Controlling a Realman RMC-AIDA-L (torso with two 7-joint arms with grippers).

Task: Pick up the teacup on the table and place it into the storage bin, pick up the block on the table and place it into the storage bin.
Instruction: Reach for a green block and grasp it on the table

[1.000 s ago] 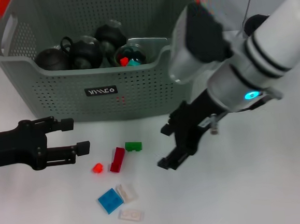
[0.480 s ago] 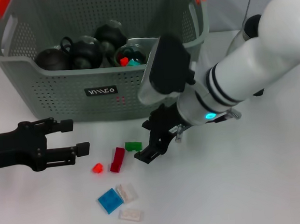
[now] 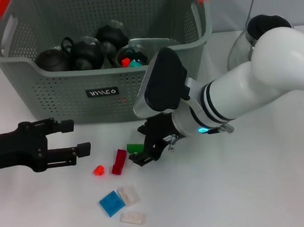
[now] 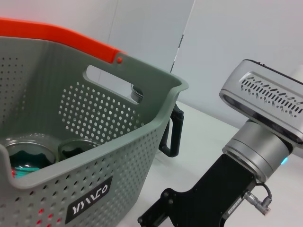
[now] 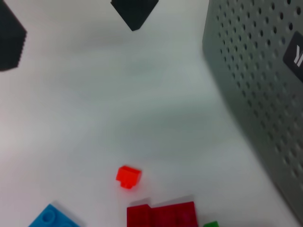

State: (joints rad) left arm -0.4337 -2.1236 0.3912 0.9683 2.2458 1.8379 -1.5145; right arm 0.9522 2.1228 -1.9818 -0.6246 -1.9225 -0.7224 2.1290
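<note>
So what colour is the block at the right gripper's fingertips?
Green block, best in the head view, at the right gripper.

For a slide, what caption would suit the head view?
Right tool open at the green block before the storage bin.

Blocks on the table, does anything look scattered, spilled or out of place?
Nothing spilled or damaged. The loose blocks lie in front of the storage bin: green block, dark red block, small red block, blue block, two white blocks. The right gripper hovers at the green one.
</note>
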